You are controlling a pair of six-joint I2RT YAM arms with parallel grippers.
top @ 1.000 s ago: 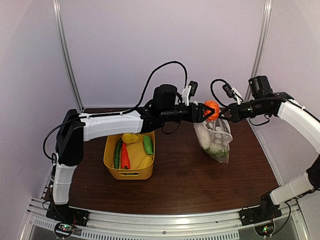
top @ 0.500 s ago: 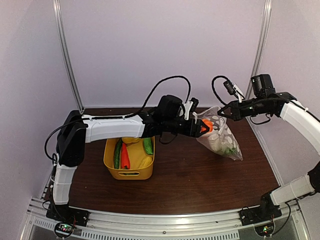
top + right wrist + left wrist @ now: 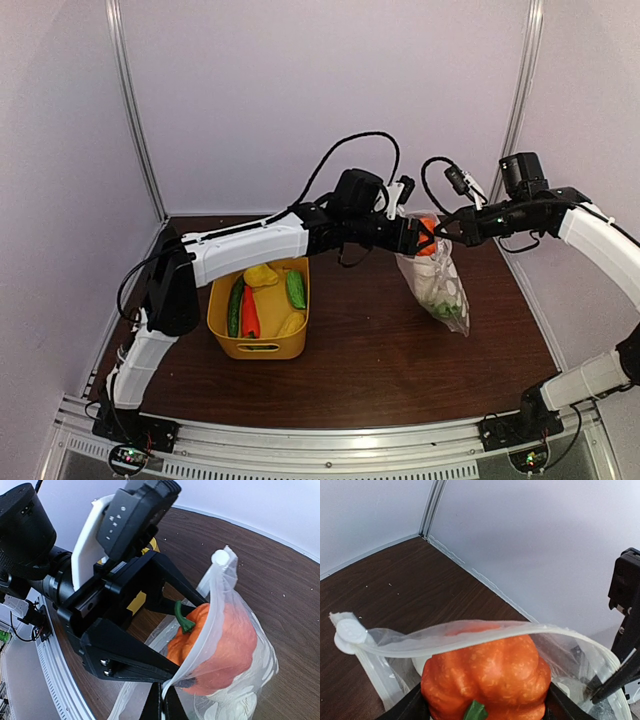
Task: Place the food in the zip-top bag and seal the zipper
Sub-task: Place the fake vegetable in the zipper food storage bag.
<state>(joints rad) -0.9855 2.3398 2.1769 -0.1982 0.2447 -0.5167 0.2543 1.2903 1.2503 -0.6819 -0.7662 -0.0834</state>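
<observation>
A lab robot cell, my left arm (image 3: 245, 248) and right arm (image 3: 600, 235) bolted to a metal rail (image 3: 330, 440) at the near edge of my dark wood worktop (image 3: 370, 370), plain white panels (image 3: 320, 90) around it, aluminium posts (image 3: 135, 110) in the corners, loose black cables (image 3: 340, 160).

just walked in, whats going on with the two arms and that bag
The right gripper pinches the rim of the zip-top bag and holds it up with its mouth open. The left gripper grips the orange pumpkin, which sits partway through that mouth. White and green pieces lie low in the bag. A cucumber, a red pepper and yellow pieces wait in the yellow tub. The zipper is unsealed.
</observation>
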